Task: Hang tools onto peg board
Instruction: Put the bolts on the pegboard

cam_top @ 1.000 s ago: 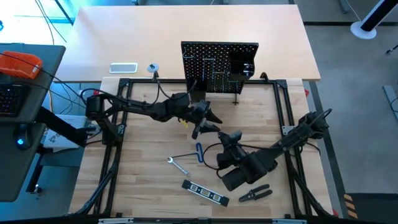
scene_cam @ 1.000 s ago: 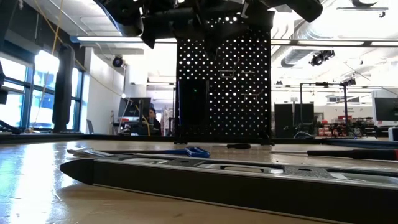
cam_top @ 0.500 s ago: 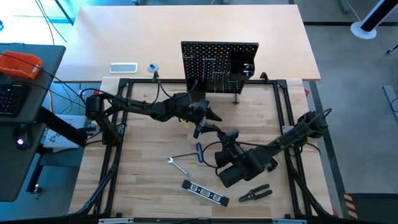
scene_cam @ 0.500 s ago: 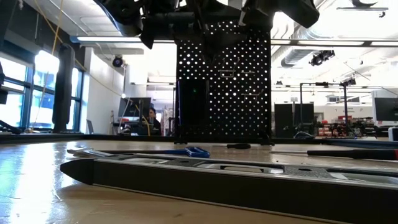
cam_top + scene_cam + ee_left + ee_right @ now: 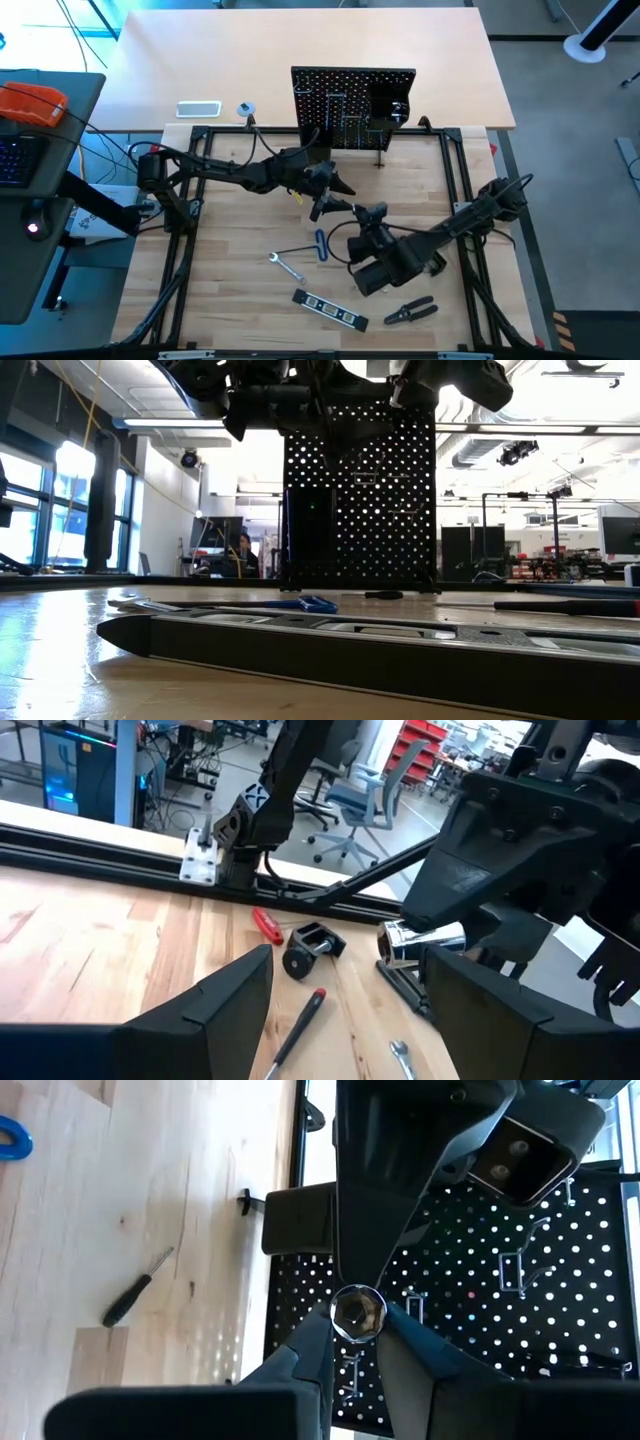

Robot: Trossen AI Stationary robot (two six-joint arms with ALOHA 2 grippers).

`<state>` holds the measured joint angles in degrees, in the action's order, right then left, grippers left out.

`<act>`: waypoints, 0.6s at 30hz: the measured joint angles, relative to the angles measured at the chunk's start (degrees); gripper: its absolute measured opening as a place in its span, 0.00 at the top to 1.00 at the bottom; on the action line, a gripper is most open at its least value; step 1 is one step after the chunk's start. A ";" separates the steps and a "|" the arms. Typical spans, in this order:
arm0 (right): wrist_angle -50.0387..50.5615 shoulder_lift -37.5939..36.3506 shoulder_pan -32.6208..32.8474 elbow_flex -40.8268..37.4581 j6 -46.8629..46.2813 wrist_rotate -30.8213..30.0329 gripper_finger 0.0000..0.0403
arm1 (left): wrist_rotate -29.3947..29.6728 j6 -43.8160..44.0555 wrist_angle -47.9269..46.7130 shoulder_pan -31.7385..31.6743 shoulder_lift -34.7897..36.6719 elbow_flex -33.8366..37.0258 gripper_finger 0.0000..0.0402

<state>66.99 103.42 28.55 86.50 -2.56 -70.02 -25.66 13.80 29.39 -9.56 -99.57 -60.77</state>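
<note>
The peg board (image 5: 352, 108) stands upright at the far edge of the framed wooden worktop (image 5: 230, 290), with a black box bin (image 5: 392, 100) mounted on its right-hand portion in the high view. The left pincer (image 5: 332, 196) is positioned over the middle of the worktop, just in front of the peg board; its fingers (image 5: 225, 1000) are spread wide apart and hold nothing. The right pincer (image 5: 372, 214) sits close beside the left one, slightly nearer the front of the worktop, and is clenched on a silver socket (image 5: 358, 1312); the socket's hex opening shows between the two fingertips in the right wrist view, with the peg board behind it. The remaining tools lie flat on the worktop. A blue-handled bent key (image 5: 320, 243) rests near the centre, and a silver wrench (image 5: 287, 266) lies just beside it toward the front. A black level (image 5: 329, 310) lies near the front edge, and black-handled pliers (image 5: 410, 312) lie to its right. A thin screwdriver (image 5: 380, 158) lies close to the foot of the peg board. In the left wrist view, a black clamp, a small red-handled tool and another screwdriver (image 5: 295, 1032) lie on the wood beneath the right arm. Beyond the frame, a white tray (image 5: 198, 109) and a small tape roll (image 5: 246, 109) sit on the lighter table surface to the left of the peg board.
</note>
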 joint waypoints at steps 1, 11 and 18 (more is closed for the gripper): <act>-0.23 0.00 -0.20 -0.01 0.09 0.10 0.87 | 0.09 -0.03 0.00 -0.02 0.00 0.02 0.38; -6.20 -0.10 -2.08 -0.02 6.94 2.45 0.87 | -1.59 -0.63 -0.31 -0.13 0.11 0.20 0.38; -6.40 -0.13 -2.94 -0.02 6.89 3.98 0.87 | -2.16 -0.64 -0.79 -0.50 0.09 0.22 0.38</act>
<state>60.59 103.28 25.61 86.48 4.33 -66.04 -27.82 13.17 28.60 -10.06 -99.48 -60.55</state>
